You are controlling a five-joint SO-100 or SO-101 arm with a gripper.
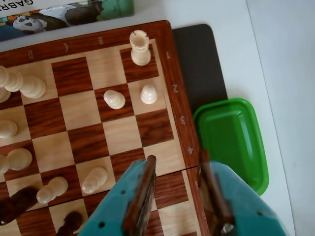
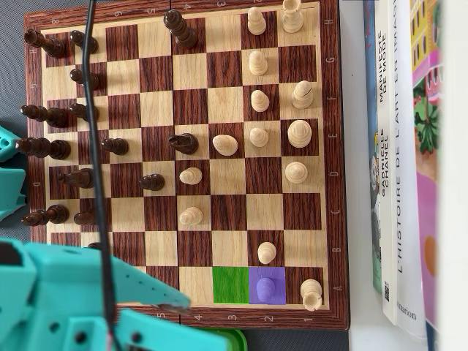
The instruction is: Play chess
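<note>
Above the board's [image 1: 167, 73] near edge, by the green tray [image 1: 234, 140], the gripper [image 1: 177, 164] hangs spread and empty, well short of the white pawn [image 2: 265, 287] on the purple square beside the corner rook [image 1: 140, 48], so this move seems unstarted.

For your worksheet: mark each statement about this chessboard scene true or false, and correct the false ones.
1. The claw holds a pawn. False: nothing sits between its fingers.
2. A green tray lies beside the chessboard. True.
3. The white rook lies tipped over. False: it stands upright.
4. The overhead view shows one square tinted green and its neighbour purple. True.
5. Books lie beside the board. True.
</note>
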